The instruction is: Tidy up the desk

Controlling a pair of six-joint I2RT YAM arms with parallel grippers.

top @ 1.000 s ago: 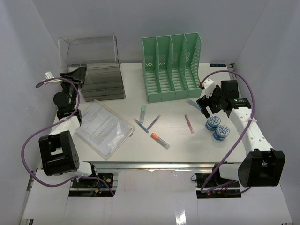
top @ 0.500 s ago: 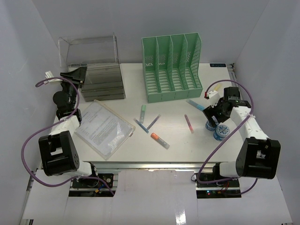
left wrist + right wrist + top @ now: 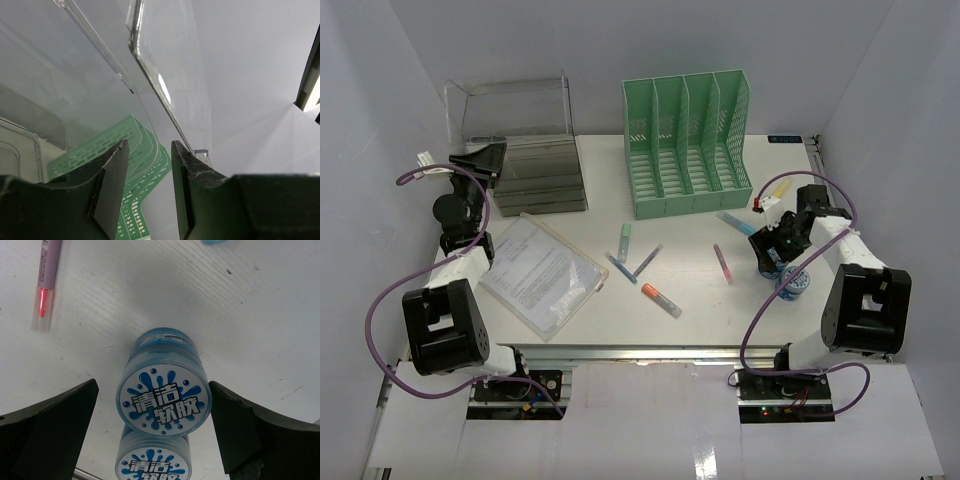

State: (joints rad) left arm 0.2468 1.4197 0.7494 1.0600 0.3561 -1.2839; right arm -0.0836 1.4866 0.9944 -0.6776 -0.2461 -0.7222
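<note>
The white desk point(image 3: 720, 315) lies before both arms and carries two blue jars point(image 3: 165, 347), seven markers point(image 3: 660, 299) and one green file rack point(image 3: 688, 140). The right gripper point(image 3: 772, 252) stands wide around one jar without touching it. The left gripper point(image 3: 148, 147) is half apart; its grip I cannot tell.

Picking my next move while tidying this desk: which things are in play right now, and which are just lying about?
In play: right tool, open around a blue jar; second blue jar beside it; desk.
Lying about: orange marker; pink pen; green pen; document sleeve; green file rack; clear drawer box.
</note>
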